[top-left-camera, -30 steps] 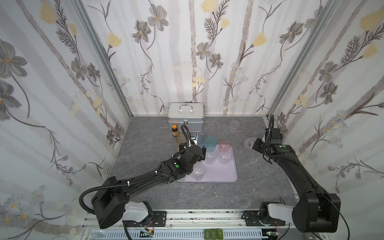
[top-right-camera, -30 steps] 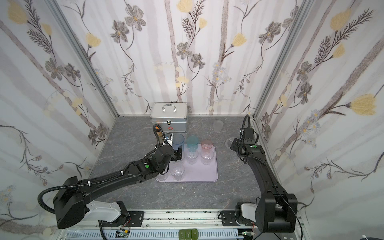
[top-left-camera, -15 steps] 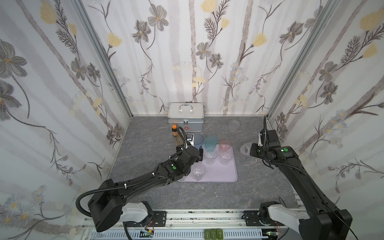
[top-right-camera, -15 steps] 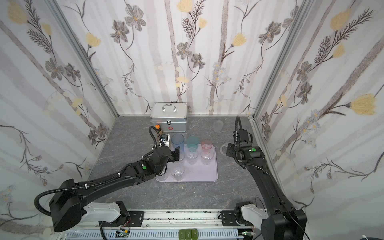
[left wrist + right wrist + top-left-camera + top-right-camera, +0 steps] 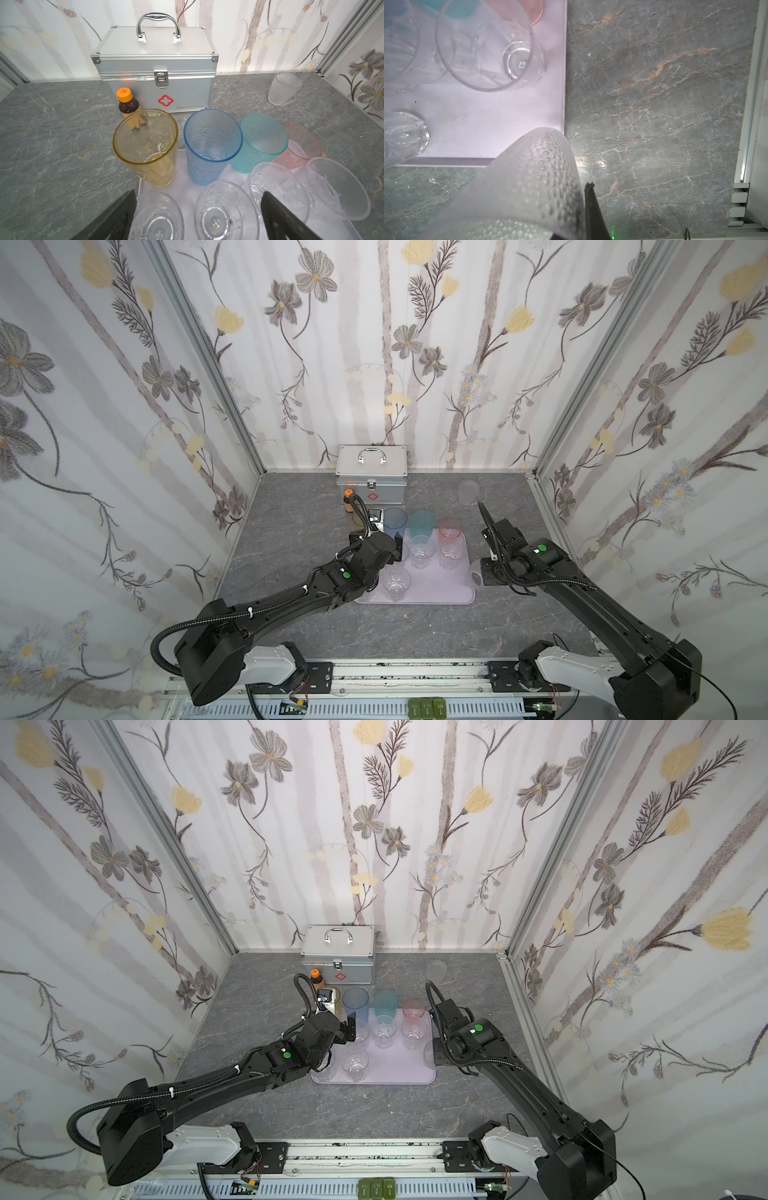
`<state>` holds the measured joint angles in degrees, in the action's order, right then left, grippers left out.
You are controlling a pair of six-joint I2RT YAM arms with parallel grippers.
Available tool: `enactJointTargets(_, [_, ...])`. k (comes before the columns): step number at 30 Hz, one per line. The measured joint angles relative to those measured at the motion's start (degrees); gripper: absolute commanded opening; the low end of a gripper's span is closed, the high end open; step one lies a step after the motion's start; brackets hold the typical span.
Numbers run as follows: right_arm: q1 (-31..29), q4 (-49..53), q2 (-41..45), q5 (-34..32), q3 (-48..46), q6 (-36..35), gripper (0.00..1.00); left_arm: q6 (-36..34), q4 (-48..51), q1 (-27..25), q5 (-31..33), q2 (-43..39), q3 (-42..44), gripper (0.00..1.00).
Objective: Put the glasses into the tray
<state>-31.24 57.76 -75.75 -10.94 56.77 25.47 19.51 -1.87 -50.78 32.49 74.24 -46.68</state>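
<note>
Frosted, dimpled plastic fills the lower middle of the right wrist view. The right gripper (image 5: 581, 207) is pressed together on the wall of a frosted glass (image 5: 525, 176) close to its rim. One finger (image 5: 591, 203) is outside, and the other shows only as a dark shape through the wall. Held this way the glass hangs base-down, which probably lets it be set upright without the jaws knocking its neighbours. It hangs over the near right corner of the lilac tray (image 5: 488, 114), half over the grey table (image 5: 415, 635). I cannot tell whether its base touches anything. The bare lilac floor beside it looks like the free spot it is meant for. The rest of the tray is crowded, with four tinted glasses (image 5: 212, 145) along the far edge and short clear glasses (image 5: 422, 551) in front of them. The left gripper (image 5: 198, 194) is spread wide and low over the clear ones on the tray's left side, gripping nothing. A second frosted glass (image 5: 468, 492) stands alone near the back right corner, well apart from the tray and not yet fetched. A second ago the right arm stood farther back near the right wall, already holding its glass. It has since swung forward and inward to this corner. The left arm and the glasses in the tray have barely shifted.
</note>
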Motion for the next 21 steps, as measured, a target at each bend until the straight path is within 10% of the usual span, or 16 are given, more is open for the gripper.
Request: enactJointTargets(21, [-18.1,-6.8,-26.1,3.6,12.2,3.0,0.03,0.4,0.0,1.9,0.2,-3.6,3.6,0.96])
